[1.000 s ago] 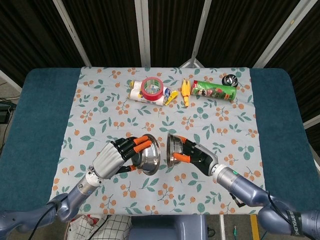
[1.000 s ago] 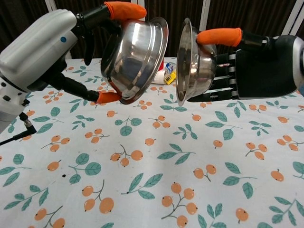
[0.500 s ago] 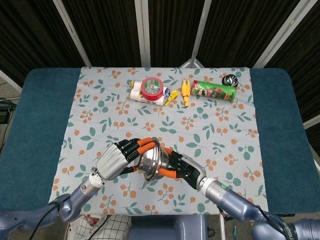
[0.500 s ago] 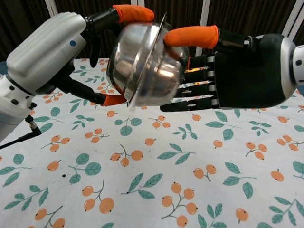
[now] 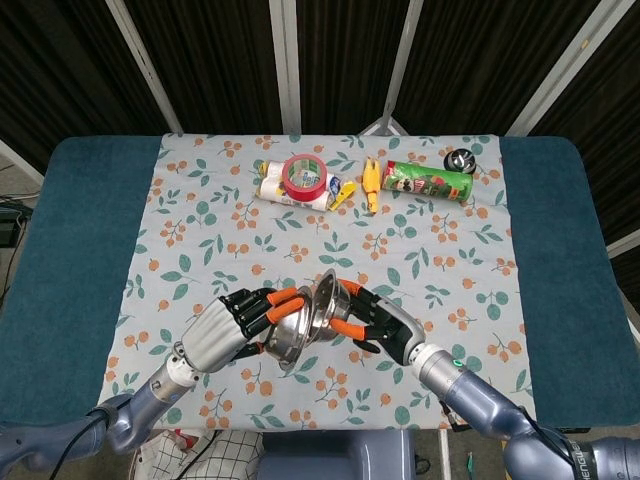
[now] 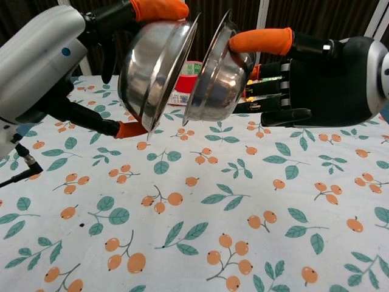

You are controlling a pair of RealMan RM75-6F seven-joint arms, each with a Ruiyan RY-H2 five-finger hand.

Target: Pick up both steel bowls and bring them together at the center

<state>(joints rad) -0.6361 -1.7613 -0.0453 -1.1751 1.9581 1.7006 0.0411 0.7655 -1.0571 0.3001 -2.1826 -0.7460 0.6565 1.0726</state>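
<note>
Two steel bowls hang above the cloth near the table's front centre, tilted on edge with their rims facing each other. My left hand (image 6: 42, 67) grips the left bowl (image 6: 149, 70) by its rim, an orange fingertip over the top edge. My right hand (image 6: 322, 79) holds the right bowl (image 6: 222, 76) the same way. In the chest view a narrow gap shows between the rims. In the head view the left bowl (image 5: 290, 335) and right bowl (image 5: 335, 300) overlap between the left hand (image 5: 215, 335) and right hand (image 5: 385, 325).
At the back of the floral cloth (image 5: 200, 230) lie a red tape roll (image 5: 303, 176) on a white packet, a yellow toy (image 5: 370, 183), a green chip can (image 5: 430, 181) and a small dark ball (image 5: 461, 160). Blue table edges flank the cloth.
A second ago the bowls were apart; half a second ago they were pressed together. Now they have tilted further and parted slightly, with the left bowl lower in the head view.
</note>
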